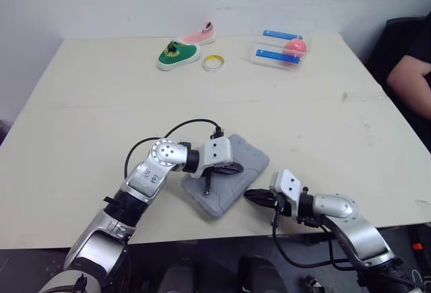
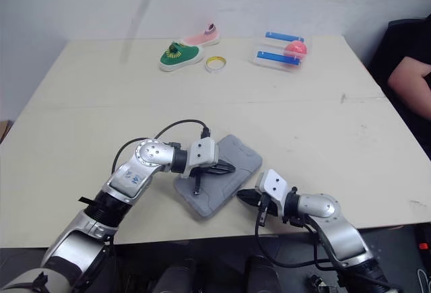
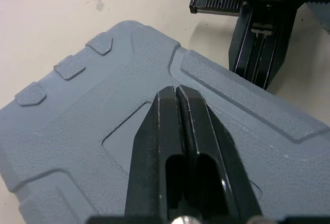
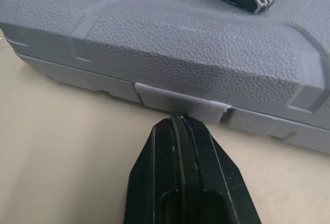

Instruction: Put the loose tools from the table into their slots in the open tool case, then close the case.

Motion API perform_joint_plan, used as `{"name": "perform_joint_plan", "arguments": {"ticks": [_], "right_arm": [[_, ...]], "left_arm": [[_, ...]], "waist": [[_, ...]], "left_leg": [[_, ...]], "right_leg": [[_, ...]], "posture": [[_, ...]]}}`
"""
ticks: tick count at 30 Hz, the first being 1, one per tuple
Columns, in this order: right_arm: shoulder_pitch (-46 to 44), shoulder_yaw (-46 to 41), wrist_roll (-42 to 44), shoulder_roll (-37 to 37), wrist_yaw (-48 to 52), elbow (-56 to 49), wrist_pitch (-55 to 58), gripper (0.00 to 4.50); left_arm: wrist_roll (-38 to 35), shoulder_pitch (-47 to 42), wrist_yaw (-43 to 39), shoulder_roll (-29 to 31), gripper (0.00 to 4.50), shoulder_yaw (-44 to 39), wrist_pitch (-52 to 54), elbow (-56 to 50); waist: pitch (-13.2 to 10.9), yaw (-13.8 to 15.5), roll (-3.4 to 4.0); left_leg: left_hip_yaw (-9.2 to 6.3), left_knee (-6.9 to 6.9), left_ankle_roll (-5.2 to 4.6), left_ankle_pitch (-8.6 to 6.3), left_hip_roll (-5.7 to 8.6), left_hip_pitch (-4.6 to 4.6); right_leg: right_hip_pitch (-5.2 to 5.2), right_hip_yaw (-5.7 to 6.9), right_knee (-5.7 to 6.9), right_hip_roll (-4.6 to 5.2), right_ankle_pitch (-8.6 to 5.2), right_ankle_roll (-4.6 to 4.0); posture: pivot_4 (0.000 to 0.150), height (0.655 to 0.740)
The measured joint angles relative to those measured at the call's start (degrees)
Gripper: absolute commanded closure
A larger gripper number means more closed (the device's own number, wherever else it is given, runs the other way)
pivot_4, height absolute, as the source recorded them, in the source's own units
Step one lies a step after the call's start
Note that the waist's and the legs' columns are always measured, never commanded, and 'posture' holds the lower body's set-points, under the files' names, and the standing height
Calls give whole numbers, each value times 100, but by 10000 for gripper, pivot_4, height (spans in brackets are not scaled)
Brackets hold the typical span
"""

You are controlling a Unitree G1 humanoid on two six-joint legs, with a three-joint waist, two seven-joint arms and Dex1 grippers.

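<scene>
Latching looks like the step in hand, since the grey tool case (image 1: 225, 182) lies near the middle of the counter's (image 1: 101, 104) front edge with its lid down, set at an angle to that edge. The left hand (image 1: 232, 169) sits over the middle of the lid with its two black fingers pressed together and nothing between them. The fingertips are on or just above the textured lid, most likely to hold it down and stop the case from sliding. The right hand (image 1: 250, 195) comes in low from the case's right side, fingers likewise squeezed together and empty. Its tip is right at the small grey latch (image 4: 180, 104) on the case's side wall, a fair position for pushing the tab home against the left hand's weight. Whether the latch has caught cannot be told. Along the far edge, well apart from the work, are a green shoe (image 1: 178, 54), a pink shoe (image 1: 200, 35), a roll of tape (image 1: 214, 62) and a clear box (image 1: 277, 50) with a pink ball.
</scene>
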State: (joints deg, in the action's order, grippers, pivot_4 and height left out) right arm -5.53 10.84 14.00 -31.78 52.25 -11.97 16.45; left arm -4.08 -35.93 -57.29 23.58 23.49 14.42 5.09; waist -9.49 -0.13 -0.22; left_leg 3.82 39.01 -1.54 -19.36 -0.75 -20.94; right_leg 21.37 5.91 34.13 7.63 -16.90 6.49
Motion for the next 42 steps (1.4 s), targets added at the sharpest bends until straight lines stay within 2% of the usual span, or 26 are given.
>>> {"name": "perform_joint_plan", "arguments": {"ticks": [3,6,9,11,15,18,22,24,25,27,29,32,35,38,42], "right_arm": [[-69,7,8,122,-8,9,239,45000],[-181,58,-3,217,-53,20,543,45000],[-211,63,7,319,-124,12,795,45000],[-202,43,32,236,-98,-62,873,45000],[-32,-420,316,-348,313,-448,597,45000],[293,-901,562,-895,744,-547,427,45000],[617,-1447,896,-1120,1503,-522,-569,45000],[631,-1676,1030,-1237,1754,-385,-879,45000],[567,-1870,1123,-1287,1759,-274,-869,45000],[413,-2190,1311,-1452,1706,-98,-670,38224],[330,-2447,1365,-1762,1900,126,-815,30237],[267,-2843,1229,-2126,2143,763,-1285,14431],[30,-3061,1065,-2326,2186,1317,-1676,487],[-192,-3138,996,-2375,2195,1624,-1952,487],[-231,-3015,990,-2365,2293,1684,-2115,487]], "left_arm": [[5,4,0,10,44899,0,0,44],[7,33,2,9,44899,16,0,110],[7,69,9,9,44899,15,0,156],[0,113,11,4,44899,-8,-37,152],[-235,448,-40,-9,44899,-281,-478,132],[-617,772,-335,140,44899,-647,-932,-47],[-730,949,-505,624,44899,-1158,-1592,-51],[-853,1049,-498,919,44899,-1507,-1561,-147],[-980,1143,-493,1093,42496,-1730,-1483,-285],[-1203,1303,-467,1352,37085,-2123,-1246,-492],[-1485,1795,-404,1733,28418,-2654,-825,-870],[-1607,2765,-201,2222,13445,-3498,-339,-1097],[-1721,3519,53,2345,552,-4289,-22,-1298],[-1795,3743,349,2340,552,-4770,59,-1468],[-1804,3994,527,2310,552,-4987,45,-1612]], "waist": [[14,-25,-12],[18,-61,-16],[50,-100,-25],[72,-97,-4],[74,-87,33],[65,-67,40],[-24,-20,47],[-62,6,32],[-84,6,27],[-105,13,28],[-112,8,36],[-129,-6,50],[-144,3,56],[-160,81,46],[-165,131,52]], "left_leg": [[0,-3,7,-4,-7,17],[-7,-21,-4,-26,-18,80],[-15,-72,33,-30,-21,112],[-17,-90,38,-25,-21,124],[-17,-103,27,-20,-21,117],[-19,-105,35,-5,-23,74],[-7,-102,56,19,-18,48],[-5,-100,52,27,-15,33],[-4,-97,50,29,-14,30],[-5,-93,45,29,-9,24],[-7,-96,42,26,-9,18],[-7,-101,40,25,-10,-2],[-6,-96,37,23,-9,-18],[-13,-92,37,23,-8,-21],[-10,-94,39,23,-7,-17]], "right_leg": [[-7,-4,6,-3,-4,-9],[-67,-2,2,-4,-13,-27],[-83,-2,-9,-3,-16,-49],[-89,1,-13,-3,-21,-59],[-78,5,-18,-4,-28,-70],[-38,12,-23,-10,-31,-74],[-3,10,-5,-18,-30,-71],[12,11,2,-17,-27,-67],[15,11,5,-14,-25,-64],[16,9,0,-7,-20,-55],[17,10,-13,-6,-19,-53],[25,19,-15,-12,-19,-53],[33,24,-21,-10,-17,-49],[31,31,-29,-7,-15,-45],[36,25,-31,-5,-15,-45]], "posture": [[1500,7400],[1500,7400],[1500,7400],[1500,7400],[1500,7400],[1500,7400],[1500,7400],[1500,7400],[1500,7400],[1500,7400],[1500,7400],[1500,7400],[1500,7400],[1500,7400],[1500,7400]]}}
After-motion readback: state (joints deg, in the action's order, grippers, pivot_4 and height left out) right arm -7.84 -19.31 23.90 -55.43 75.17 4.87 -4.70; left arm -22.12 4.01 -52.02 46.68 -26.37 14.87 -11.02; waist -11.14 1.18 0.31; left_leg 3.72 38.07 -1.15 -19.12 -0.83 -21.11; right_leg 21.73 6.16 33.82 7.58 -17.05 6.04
